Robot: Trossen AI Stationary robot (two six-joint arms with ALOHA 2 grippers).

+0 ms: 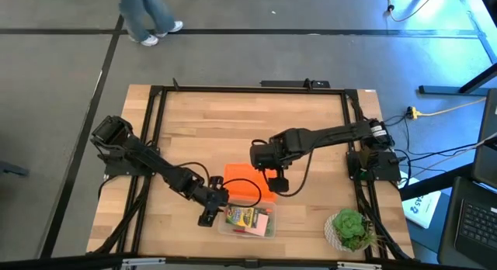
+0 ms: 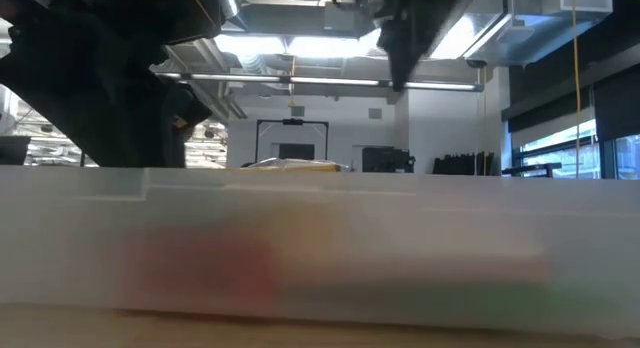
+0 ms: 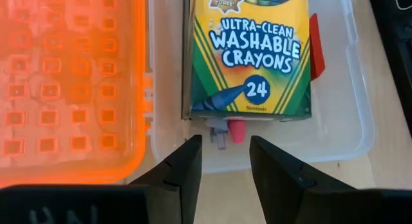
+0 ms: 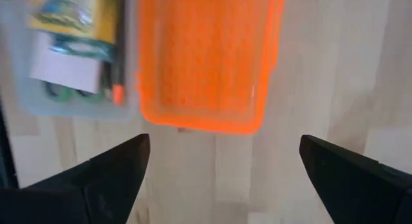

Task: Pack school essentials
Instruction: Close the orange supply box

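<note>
A clear plastic box (image 1: 268, 230) sits near the table's near edge, its orange perforated lid (image 1: 248, 185) folded open flat on the far side. Inside lie the yellow-green crayon box (image 3: 248, 50), a pink pad (image 4: 64, 66), green-handled scissors (image 4: 64, 92), thin pens (image 4: 118, 89) and a red piece (image 3: 315, 53). My left gripper (image 3: 225, 147) is open just off the box's left end, pointing at the crayon box. My right gripper (image 4: 225, 153) is wide open above the table, just right of the lid. In the low view the box's blurred wall (image 2: 320, 248) fills the foreground.
A leafy potted plant (image 1: 349, 227) stands at the table's near right. A black frame (image 1: 248, 88) runs around the wooden tabletop, and bare wood lies on the far half. Cables and equipment sit right of the table. A person's legs (image 1: 147, 18) show on the floor beyond.
</note>
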